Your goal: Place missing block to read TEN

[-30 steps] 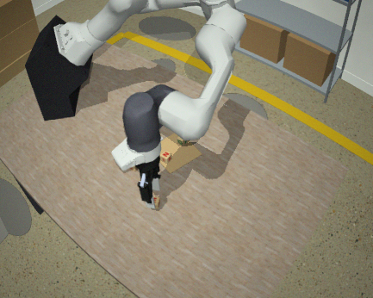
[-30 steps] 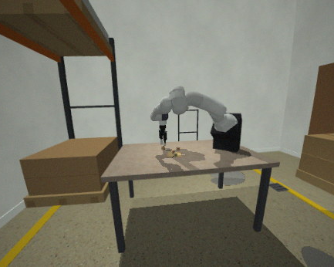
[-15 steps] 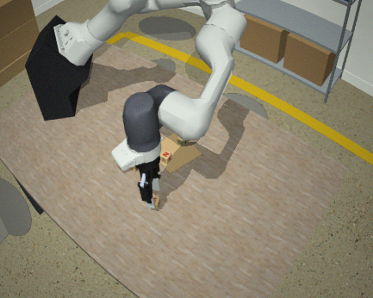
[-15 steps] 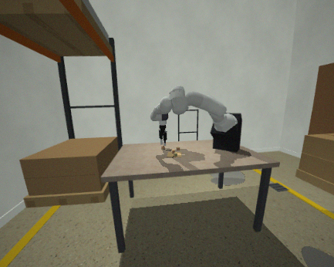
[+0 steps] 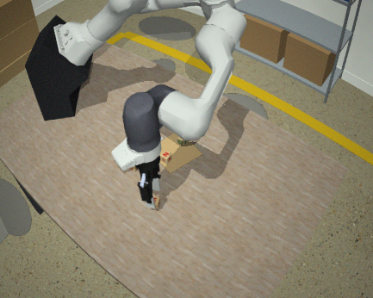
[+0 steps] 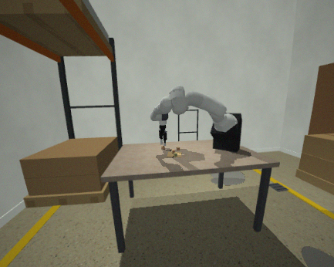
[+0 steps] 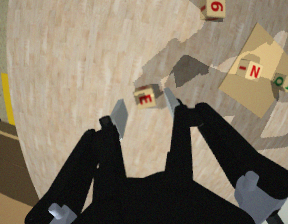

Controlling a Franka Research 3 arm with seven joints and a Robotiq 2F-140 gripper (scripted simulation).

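A tan mat [image 5: 185, 158] [image 7: 264, 44] lies on the table, partly under the arm. On it stand a block with a red N [image 5: 165, 155] [image 7: 253, 71] and a block with a green T [image 7: 283, 83]. A block with a red E [image 7: 147, 96] [image 5: 156, 201] lies on the bare table, off the mat. My gripper [image 7: 145, 102] [image 5: 151, 205] [image 6: 163, 144] points straight down, partly open, with one finger on each side of the E block and a gap to each finger. A block marked 9 or 6 [image 7: 215, 7] lies off the mat, farther away.
The wooden table [image 5: 246, 207] [image 6: 143, 170] carries the robot's black base [image 5: 52, 82] at one corner. Shelves with cardboard boxes [image 5: 307, 56] stand beyond the table. The arm's elbow hides part of the mat in the top view.
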